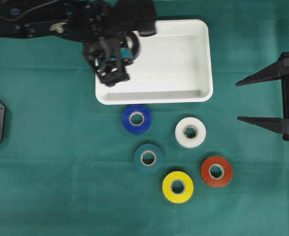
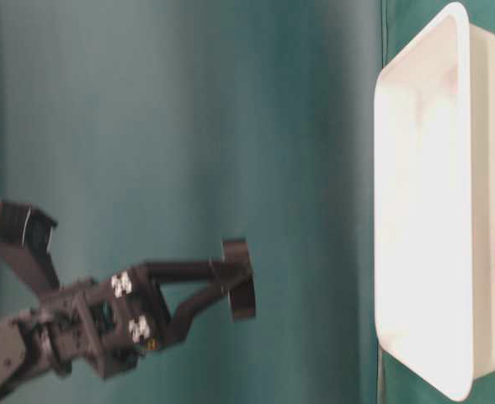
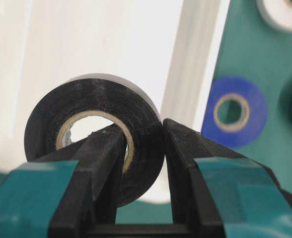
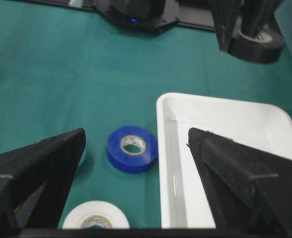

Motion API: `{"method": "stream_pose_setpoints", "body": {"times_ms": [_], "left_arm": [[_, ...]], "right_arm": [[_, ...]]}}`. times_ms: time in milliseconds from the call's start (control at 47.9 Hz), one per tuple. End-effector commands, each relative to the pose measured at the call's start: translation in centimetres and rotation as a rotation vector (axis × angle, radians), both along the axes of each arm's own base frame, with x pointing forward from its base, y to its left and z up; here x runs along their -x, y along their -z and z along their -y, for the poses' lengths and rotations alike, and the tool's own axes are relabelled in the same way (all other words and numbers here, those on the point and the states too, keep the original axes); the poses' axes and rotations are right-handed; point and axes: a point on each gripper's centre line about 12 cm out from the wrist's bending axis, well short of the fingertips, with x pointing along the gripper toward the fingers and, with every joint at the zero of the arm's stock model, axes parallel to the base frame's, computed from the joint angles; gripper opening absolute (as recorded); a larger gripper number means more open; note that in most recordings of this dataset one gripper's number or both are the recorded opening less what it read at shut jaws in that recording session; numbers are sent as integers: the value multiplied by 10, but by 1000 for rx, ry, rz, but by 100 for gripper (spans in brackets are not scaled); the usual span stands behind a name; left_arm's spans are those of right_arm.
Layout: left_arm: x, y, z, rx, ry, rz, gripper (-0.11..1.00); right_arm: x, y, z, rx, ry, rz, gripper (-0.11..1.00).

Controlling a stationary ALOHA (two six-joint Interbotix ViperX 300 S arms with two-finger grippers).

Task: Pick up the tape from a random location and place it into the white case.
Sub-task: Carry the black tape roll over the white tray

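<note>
A black tape roll (image 3: pixel 94 134) was clamped by the left gripper (image 3: pixel 143 144) above the white case (image 1: pixel 203 59), in which nothing lay. The right gripper (image 1: pixel 247 101) was held wide apart, well aside.

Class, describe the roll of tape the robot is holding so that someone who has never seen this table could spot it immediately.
Start at the white case at the top of the green cloth. Above its left end hangs the left gripper, shut on a black tape roll, one finger through its core. It is the only black roll and the only one off the cloth; the five others lie flat below the case.
</note>
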Motion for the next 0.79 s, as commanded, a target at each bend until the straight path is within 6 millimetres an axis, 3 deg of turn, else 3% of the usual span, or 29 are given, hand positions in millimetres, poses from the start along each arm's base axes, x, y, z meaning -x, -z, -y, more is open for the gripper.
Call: {"method": "stream_pose_setpoints", "body": {"times_ms": [0,292,773], "left_arm": [[-13,-19,-1,-18,9,57,19],[-39,-18,-5,-34,37,62,19],[-39,-15,-5,-34,42,51,19]], "right_arm": [[-3,-11,0,3,1,28,92],[-4,-12,1,9,1,29,92],[-4,-13,2,8,7,32,92]]}}
